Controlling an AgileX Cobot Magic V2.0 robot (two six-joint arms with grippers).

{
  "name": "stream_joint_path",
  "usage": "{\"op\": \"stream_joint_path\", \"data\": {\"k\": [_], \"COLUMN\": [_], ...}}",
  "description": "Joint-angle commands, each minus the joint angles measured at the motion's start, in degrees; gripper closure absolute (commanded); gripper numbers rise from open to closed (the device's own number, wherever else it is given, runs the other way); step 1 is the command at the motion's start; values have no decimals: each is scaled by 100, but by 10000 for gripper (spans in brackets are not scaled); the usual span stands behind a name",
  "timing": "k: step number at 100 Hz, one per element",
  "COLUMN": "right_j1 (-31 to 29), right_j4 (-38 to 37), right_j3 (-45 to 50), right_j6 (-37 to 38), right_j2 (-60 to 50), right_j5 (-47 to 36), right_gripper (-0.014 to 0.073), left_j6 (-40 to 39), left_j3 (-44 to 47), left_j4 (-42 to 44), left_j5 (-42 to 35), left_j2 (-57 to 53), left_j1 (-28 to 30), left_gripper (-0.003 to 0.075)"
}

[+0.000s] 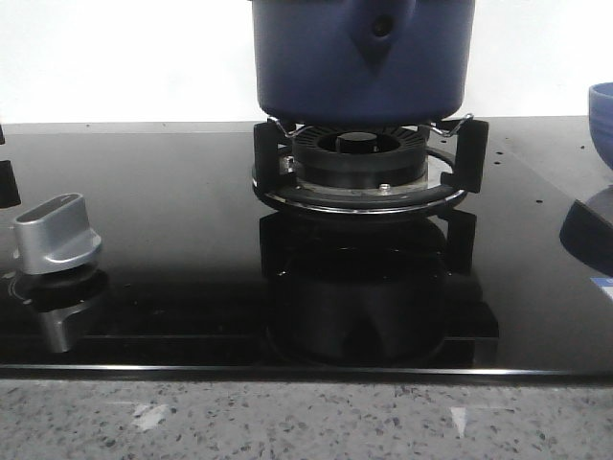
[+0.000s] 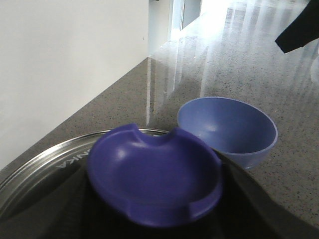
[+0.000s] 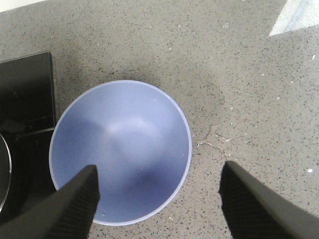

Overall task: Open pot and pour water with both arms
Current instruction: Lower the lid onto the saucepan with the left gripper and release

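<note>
The dark navy pot (image 1: 364, 57) stands on the burner's supports (image 1: 359, 163), its handle mount with a small round hole facing me; its top is out of the front view. In the left wrist view the dark blue lid knob (image 2: 154, 174) sits at my left gripper (image 2: 157, 209), above the lid's steel rim (image 2: 45, 159). The dark fingers (image 2: 259, 199) flank the knob and seem shut on it. My right gripper (image 3: 159, 199) is open above the light blue bowl (image 3: 119, 149), one finger over the bowl and one over the counter. Neither gripper shows in the front view.
The bowl also shows in the left wrist view (image 2: 227, 127) and at the right edge of the front view (image 1: 601, 120). A silver stove knob (image 1: 57, 235) sits front left on the black glass hob (image 1: 172, 192). The speckled counter (image 3: 249, 89) surrounds the bowl; a white wall (image 2: 65, 64) stands behind.
</note>
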Motion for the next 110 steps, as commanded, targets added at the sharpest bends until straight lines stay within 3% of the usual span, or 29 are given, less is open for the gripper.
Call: {"op": "stream_joint_path", "data": {"k": [1,21,53,70,76,86,93,101,107,110], "right_j1": [-11,-9,-9,73,187,371,462,583,701,793], "right_j4": [91,91,261,1114,1319,1806,2455,3536,4151,4353], "right_j3": [-191,-191,-191,-191,-191,-180,-125,74,296,401], "right_j6": [-39,-39,-63,-506,-684,-1109,-1452,-2030,-2466,-2663], "right_j2": [-143,-143,-143,-180,-216,-347,-454,-600,-717,-772], "right_j5": [-250,-250,-261,-359,-397,-506,-626,-959,-1321,-1490], "right_gripper": [128,128,128,131,176,340,488,656,657,648], "left_j6": [-35,-35,-35,-274,-476,-853,-1123,-1465,-1739,-1829], "left_j3": [-232,-232,-232,-232,-232,-232,-232,-232,-232,-232], "left_j4": [-406,-577,-851,-891,-891,-795,-551,-181,113,235], "left_j5": [182,334,639,873,873,850,848,816,816,816], "left_j2": [-295,-419,-1357,-2074,-2334,-2688,-2888,-3063,-3181,-3224], "left_j1": [-41,69,855,1415,1631,1966,2201,2429,2594,2655], "left_gripper": [319,181,188,189,203,293,409,594,743,741]}}
